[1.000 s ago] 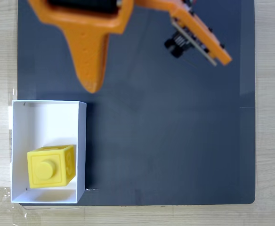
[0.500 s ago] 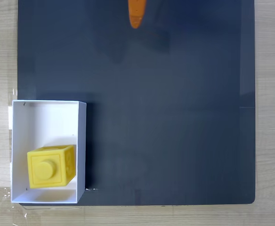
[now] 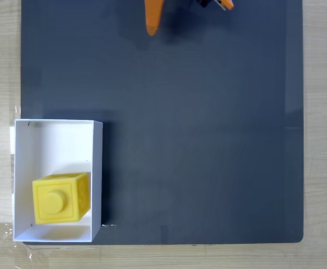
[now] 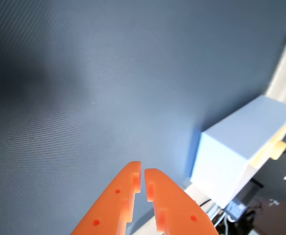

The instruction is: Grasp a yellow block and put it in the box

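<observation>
The yellow block (image 3: 60,199) sits stud-up on the floor of the white box (image 3: 51,140), in the box's near half, at the lower left of the fixed view. My orange gripper (image 3: 152,25) pokes in from the top edge of that view, far from the box, over bare mat. In the wrist view the gripper (image 4: 143,170) has its two fingers almost touching and nothing between them. The box (image 4: 236,156) shows there from outside, to the right of the fingers, and its walls hide only part of the block.
A dark grey mat (image 3: 208,140) covers most of the table, with light wood (image 3: 323,134) around it. Clear tape (image 3: 1,232) holds the box's near corner. Cables and dark clutter (image 4: 260,205) lie beyond the mat's edge in the wrist view.
The arm has pulled back toward the top edge of the fixed view, leaving just a fingertip and a small part in view. The block has stayed in the box.
</observation>
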You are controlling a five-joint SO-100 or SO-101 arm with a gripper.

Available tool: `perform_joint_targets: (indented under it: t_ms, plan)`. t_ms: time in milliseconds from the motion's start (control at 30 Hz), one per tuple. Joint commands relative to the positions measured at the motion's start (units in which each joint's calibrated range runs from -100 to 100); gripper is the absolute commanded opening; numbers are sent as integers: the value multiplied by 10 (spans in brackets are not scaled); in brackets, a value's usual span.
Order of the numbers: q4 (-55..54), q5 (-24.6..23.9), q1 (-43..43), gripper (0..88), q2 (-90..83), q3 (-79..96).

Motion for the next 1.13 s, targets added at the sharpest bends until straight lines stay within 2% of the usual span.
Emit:
perform_joint_targets:
  t_ms: [0,100,1100]
  plan:
    - [31,2,10,10,-23,14]
    - [85,-2,5,10,-26,2]
    - [85,-3,7,10,-26,1]
